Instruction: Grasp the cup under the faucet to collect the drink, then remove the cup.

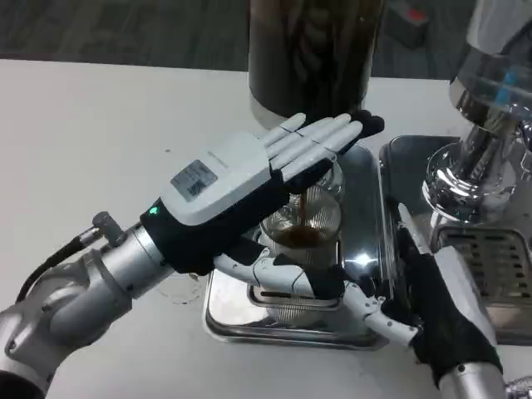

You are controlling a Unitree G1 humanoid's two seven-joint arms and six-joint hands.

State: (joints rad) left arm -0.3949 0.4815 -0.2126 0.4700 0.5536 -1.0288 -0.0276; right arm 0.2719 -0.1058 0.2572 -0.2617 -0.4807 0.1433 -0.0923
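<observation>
Coffee-brown drink [306,208] falls in a thin stream into the clear ribbed cup [301,237], which stands on the shiny metal drip tray [249,320] under the faucet of the dark dispenser [312,54]. The left hand [249,187] reaches over the cup from the left, its thumb stretched past the near side of the glass and its fingers [320,137] stretched nearly straight and close together above the rim, so it does not grip the cup. A small label [194,179] on the hand's white back carries print too small to read. The right hand [440,307] hovers at the tray's right edge above the white surface [100,133], fingers apart, holding nothing. A chrome machine [482,166] stands at far right.
</observation>
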